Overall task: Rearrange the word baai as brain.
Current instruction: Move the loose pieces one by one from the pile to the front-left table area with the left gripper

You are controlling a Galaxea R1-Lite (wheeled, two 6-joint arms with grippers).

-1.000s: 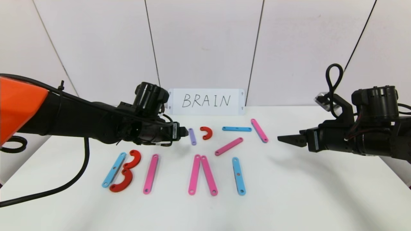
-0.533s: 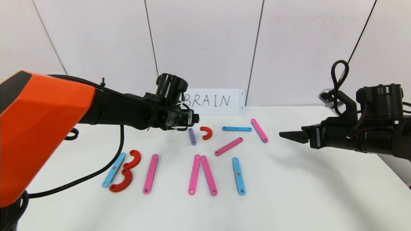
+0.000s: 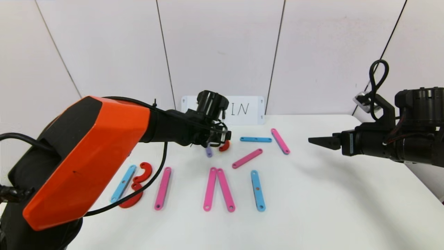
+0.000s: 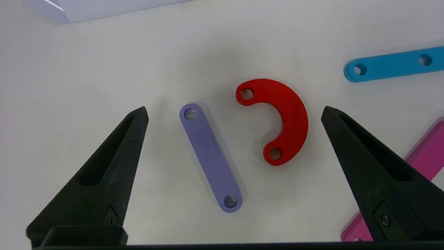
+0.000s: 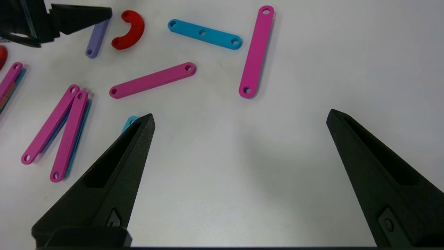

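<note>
White wall panels close off the back of a white table (image 3: 312, 208), where flat plastic pieces lie scattered in front of a card (image 3: 248, 109) half hidden by the left arm.

In the head view the left pincer (image 4: 234, 111) hangs at about 12 o'clock of the spread, its jaws wide apart and empty, straddling a short purple strip (image 4: 210, 158) and a red curve (image 4: 281, 119) that lie just beside each other without touching. The right pincer (image 3: 317, 141), also open and empty, waits well off at 3 o'clock.

Nearer the front runs the unfinished word: a blue strip (image 3: 123, 183) with two red curves (image 3: 138, 187) at 8 o'clock, a single pink strip (image 3: 163, 188), two pink strips (image 3: 218, 189) meeting at the top at 6 o'clock, and a blue upright (image 3: 258, 190). Loose pieces sit at 1 o'clock: a slanted pink strip (image 3: 247, 158), a level blue strip (image 3: 256, 139) and another pink strip (image 3: 280, 141).

These pieces look light, stiff and smooth, lying flush on the table, so they will likely slide or pivot if nudged. My judgement is to pinch the purple strip across its narrow width near the middle, away from the holes, pressing low so a fingertip gets under an edge.
</note>
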